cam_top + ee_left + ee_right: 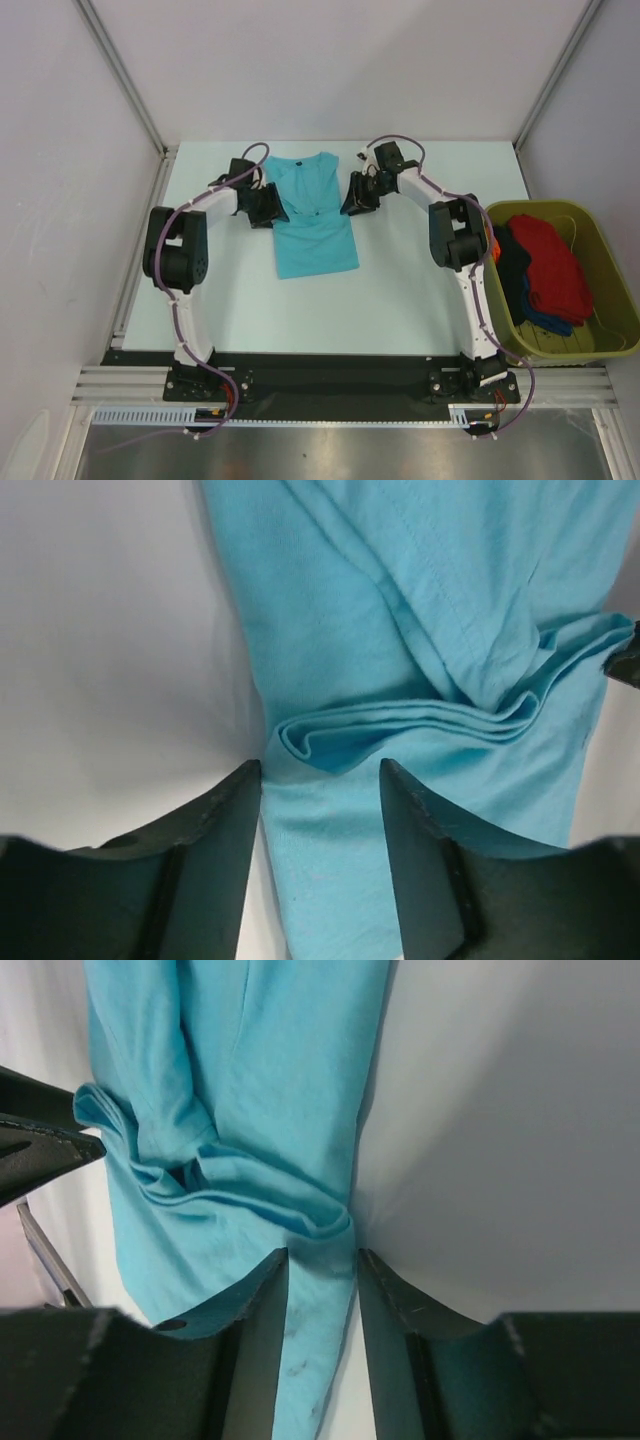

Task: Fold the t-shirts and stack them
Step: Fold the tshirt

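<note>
A turquoise t-shirt [315,225] lies flat on the white table, collar to the far side, with a bunched crease across its middle. My left gripper [268,208] is at the shirt's left edge and my right gripper [355,195] at its right edge. In the left wrist view the left gripper [320,780] is open, its jaws straddling the cloth's edge [420,610] just below the bunched fold. In the right wrist view the right gripper [322,1260] is open, with a narrower gap, straddling the shirt's edge [250,1080]. Red [550,265] and dark blue [515,270] shirts lie in the tub.
An olive-green plastic tub [612,300] stands at the right of the table, beside the right arm. An orange cloth [492,240] shows at its left rim. White walls with metal frame posts enclose the table on three sides.
</note>
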Robot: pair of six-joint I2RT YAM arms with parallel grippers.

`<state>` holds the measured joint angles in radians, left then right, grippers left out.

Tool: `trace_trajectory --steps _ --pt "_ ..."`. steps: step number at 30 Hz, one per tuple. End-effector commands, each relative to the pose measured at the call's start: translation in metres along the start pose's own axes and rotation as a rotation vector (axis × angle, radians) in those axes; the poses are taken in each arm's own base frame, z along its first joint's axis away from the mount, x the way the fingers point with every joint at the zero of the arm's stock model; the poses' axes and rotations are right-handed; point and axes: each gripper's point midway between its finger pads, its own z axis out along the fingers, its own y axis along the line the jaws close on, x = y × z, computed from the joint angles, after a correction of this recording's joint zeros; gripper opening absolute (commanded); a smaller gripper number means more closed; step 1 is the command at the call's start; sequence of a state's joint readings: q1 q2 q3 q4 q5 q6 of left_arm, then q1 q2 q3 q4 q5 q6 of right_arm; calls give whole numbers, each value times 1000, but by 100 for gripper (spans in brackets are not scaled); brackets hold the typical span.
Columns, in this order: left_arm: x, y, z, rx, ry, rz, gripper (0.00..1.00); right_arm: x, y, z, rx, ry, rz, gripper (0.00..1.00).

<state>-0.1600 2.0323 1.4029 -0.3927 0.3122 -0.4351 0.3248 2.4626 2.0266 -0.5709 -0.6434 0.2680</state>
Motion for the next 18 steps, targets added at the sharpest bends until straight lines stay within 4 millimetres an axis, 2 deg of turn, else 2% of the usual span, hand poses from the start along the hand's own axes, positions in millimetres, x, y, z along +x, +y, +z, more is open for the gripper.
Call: trace_trajectory --steps 1,2,3,4,5,6,7,10,14,15,16,18 --pt "-20 -1 2 0 -32 26 55 -15 -1 7 -9 -32 -20 36" --pt "-22 0 4 -7 -34 24 46 -17 0 8 -10 -37 -21 32" --pt "-24 2 5 -12 -35 22 40 -17 -3 10 -7 -38 -11 22" --pt "-24 5 10 -20 -26 17 35 -19 -8 10 10 -45 2 17" --pt "-26 8 11 -37 -28 16 24 -22 -10 10 19 -53 24 14" --pt "-27 10 13 -45 -23 15 18 -21 -14 12 28 -52 35 13" --pt "-27 12 14 -51 -15 13 8 -23 -19 11 46 -60 44 13" --pt "-31 18 16 -76 -22 15 0 -27 -24 10 65 -72 42 11" --pt "-34 26 16 -106 -18 22 1 -33 -29 7 75 -84 62 14" --pt "-34 25 15 -103 -15 24 5 -34 -30 6 74 -87 60 20" --pt "-34 26 13 -109 -15 25 23 -35 -26 4 68 -84 57 23" --pt "-34 24 3 -120 -22 29 41 -39 -24 -3 72 -88 43 31"
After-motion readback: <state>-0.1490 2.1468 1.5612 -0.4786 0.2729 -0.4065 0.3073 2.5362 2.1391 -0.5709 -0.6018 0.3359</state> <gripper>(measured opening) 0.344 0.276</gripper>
